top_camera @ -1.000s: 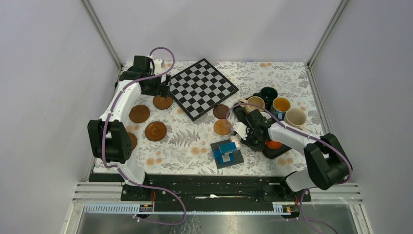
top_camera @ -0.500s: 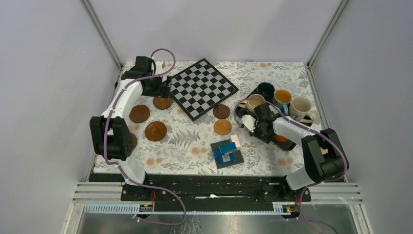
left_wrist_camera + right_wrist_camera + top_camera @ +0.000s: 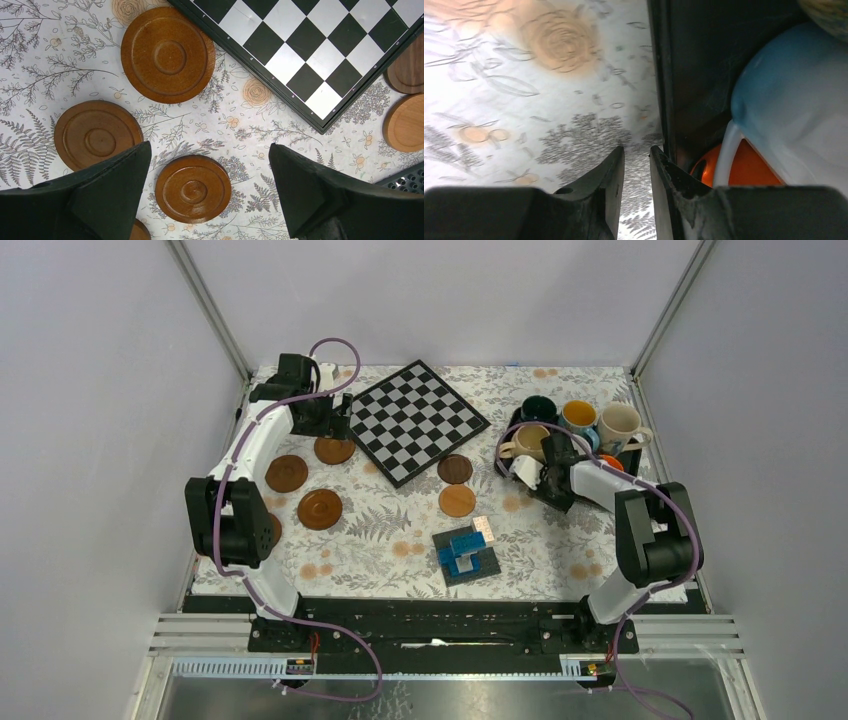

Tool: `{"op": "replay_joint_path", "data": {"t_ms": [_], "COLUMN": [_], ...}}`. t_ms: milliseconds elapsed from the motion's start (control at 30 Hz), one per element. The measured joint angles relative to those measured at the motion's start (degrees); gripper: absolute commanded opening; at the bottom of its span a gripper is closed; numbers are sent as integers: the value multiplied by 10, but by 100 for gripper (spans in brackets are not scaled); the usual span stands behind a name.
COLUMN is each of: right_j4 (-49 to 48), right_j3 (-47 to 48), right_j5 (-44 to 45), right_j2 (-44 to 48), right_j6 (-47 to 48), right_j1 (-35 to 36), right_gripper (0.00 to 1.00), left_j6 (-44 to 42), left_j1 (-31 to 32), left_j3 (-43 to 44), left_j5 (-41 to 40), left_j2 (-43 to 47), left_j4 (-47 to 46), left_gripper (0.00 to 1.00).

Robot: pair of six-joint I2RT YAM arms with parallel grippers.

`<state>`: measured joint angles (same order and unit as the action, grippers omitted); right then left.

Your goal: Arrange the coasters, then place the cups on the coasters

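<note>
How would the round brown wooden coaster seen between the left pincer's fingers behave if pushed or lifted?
The round brown wooden coaster looks solid, so it probably will not bend. It lies flat on the flowered tablecloth, so a push would likely slide it, not tip it. Its low rim may be awkward to pinch.

Robotics lab test cell, seen from inside the room. Plain pale wall panels are closing in three sides, meeting at bare aluminium posts. Two white-and-black robot arms are sitting on a black rail at the near edge of a table, purple cables looping off them. A floral cloth is covering the table, carrying staged props: chessboard, toy blocks, coasters, cups.
</note>
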<state>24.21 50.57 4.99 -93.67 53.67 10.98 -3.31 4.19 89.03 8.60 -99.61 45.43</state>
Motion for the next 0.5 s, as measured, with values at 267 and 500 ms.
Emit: {"op": "replay_joint_path", "data": {"t_ms": [267,500], "right_j4": [-62,-104], "right_j3": [28,71], "right_j5": [33,50], "right_j2": [-39,-86], "right_j6": [6,6], "right_j1": [-28,-50], "right_gripper": [36,36], "left_j6": [2,2], "left_j1": [0,0], "left_j3": [1,5], "left_j5": [-1,-2], "left_j2": [0,-10], "left_j4": [0,0], "left_gripper": [99,99]}}
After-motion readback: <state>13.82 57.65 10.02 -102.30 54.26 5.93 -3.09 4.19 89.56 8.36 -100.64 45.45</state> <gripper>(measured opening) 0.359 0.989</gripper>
